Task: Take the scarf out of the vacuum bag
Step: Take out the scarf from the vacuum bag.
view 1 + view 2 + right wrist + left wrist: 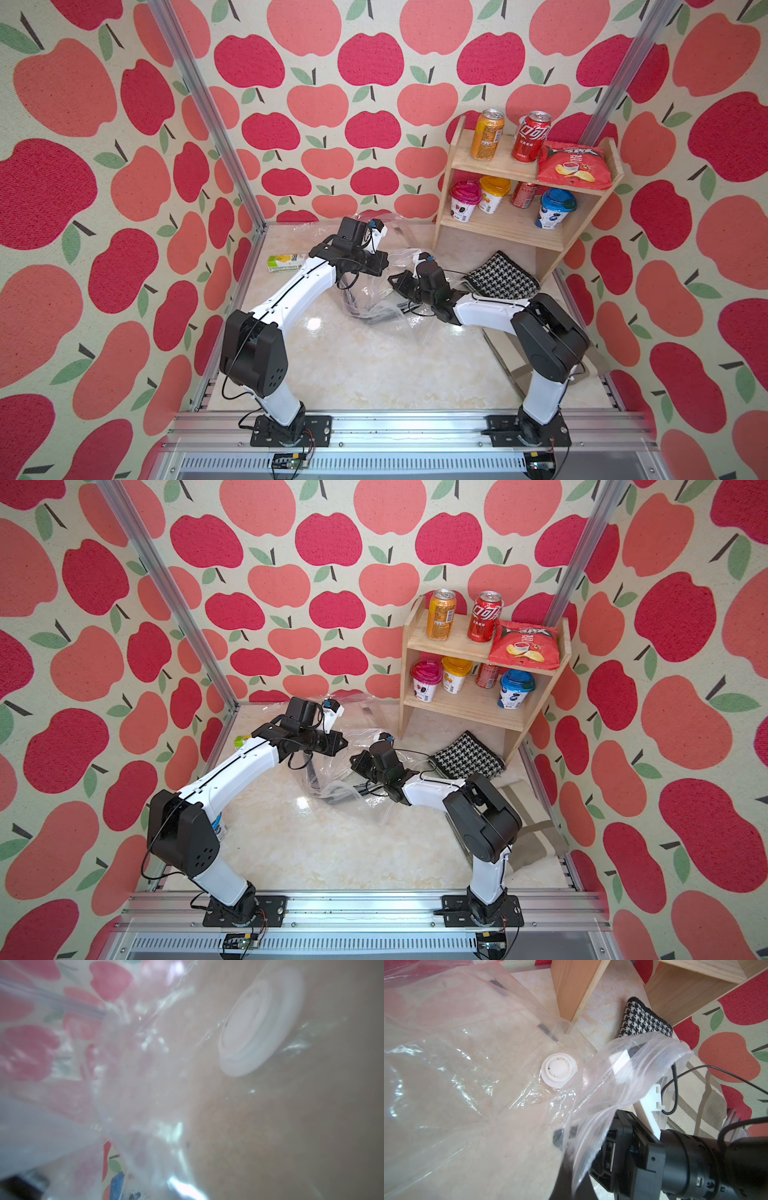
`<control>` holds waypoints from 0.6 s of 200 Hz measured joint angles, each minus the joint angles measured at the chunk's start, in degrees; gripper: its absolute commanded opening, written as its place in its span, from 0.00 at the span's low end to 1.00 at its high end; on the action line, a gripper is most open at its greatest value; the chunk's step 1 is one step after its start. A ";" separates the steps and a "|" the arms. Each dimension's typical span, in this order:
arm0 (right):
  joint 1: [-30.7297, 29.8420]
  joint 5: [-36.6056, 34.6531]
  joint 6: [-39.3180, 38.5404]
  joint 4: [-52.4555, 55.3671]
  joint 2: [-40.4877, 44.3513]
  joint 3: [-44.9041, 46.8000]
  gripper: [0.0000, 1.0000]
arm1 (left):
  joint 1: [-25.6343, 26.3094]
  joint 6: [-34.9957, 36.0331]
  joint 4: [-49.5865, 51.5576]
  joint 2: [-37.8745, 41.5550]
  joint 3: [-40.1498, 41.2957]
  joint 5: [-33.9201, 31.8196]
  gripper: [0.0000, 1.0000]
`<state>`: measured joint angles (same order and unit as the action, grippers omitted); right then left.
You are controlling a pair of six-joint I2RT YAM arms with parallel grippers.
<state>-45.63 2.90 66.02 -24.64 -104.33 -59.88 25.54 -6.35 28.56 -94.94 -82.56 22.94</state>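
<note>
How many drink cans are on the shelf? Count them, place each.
3. Orange can and red cola can stand on the shelf's top board; a second red can sits on the lower board, behind the cups. Others may hide there.

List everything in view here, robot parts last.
vacuum bag: 1, clear, mid-table between the arms
valve cap: 1, white, on the bag's face
scarf: 1, black-white houndstooth, on the table outside the bag, by the shelf
shelf: 1, pale wood, far right corner
cans: 3, one orange, two red; two on top shelf, one lower
chip bag: 1, red, top shelf
cups: 3, pink, yellow, blue lids; lower shelf
carton: 1, green-yellow, beside the left arm
striped cloth: 1, beige-grey, under the right arm
table: 1, cream marble
left hand: 1, black-white, shut on the vacuum bag
right hand: 1, black-white, under bag film; open or shut unclear
</note>
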 measured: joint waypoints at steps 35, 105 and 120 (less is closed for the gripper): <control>-0.11 0.74 1.66 2.71 0.72 -0.22 0.64 | 0.00 0.02 -0.04 0.07 0.28 0.07 0.00; -0.11 0.85 2.71 5.57 1.84 1.99 0.70 | 0.13 -0.35 -7.06 9.25 14.19 1.49 0.00; -0.11 0.87 2.71 5.95 1.84 2.01 0.70 | 0.35 -0.72 -9.64 11.04 17.51 1.57 0.00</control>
<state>-45.74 3.77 68.73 -18.70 -102.50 -57.87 25.89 -7.07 18.92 -83.90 -65.06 24.51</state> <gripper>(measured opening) 0.696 0.051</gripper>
